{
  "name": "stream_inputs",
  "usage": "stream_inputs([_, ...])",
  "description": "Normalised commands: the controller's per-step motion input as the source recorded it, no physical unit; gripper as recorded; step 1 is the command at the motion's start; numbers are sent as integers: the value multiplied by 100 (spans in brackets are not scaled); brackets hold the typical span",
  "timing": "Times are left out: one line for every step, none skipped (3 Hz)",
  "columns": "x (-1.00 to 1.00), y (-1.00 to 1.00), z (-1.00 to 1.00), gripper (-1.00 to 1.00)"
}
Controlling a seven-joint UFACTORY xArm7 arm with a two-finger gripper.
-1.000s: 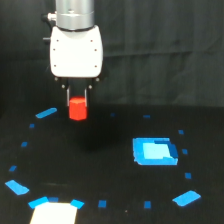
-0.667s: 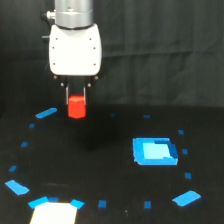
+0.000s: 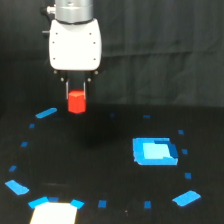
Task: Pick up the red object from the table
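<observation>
The gripper (image 3: pixel 76 95) is clamping the red object (image 3: pixel 76 102) between its two short fingers, one showing on each side of the block, with the lower half of the block hanging out below the fingertips. Block and gripper are hanging clear above the table (image 3: pixel 100 150), with a faint dark shadow lying on the surface below and slightly toward the exterior view's right of the block. By my reading, the grasp is made and the lift is the step in hand; what the next move is calling for is only to hold the squeeze steady while rising, since the block is being pinched near its top and could slip if the fingers ease.

Taking the red object as the mark: a slanted blue tape strip (image 3: pixel 46 113) is lying just beside and below it on the exterior view's left. The blue square piece (image 3: pixel 154 151) is sitting well apart, lower and toward the exterior view's right. A white patch (image 3: pixel 54 213) is lying far below it at the near edge of the table. Nothing is standing near the block, so there is open room on every side.
</observation>
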Motion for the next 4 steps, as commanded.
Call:
stream_inputs([0, 6, 28, -97])
stream_inputs([5, 22, 100, -100])
stream_inputs([-11, 4, 15, -100])
stream_inputs([12, 10, 31, -100])
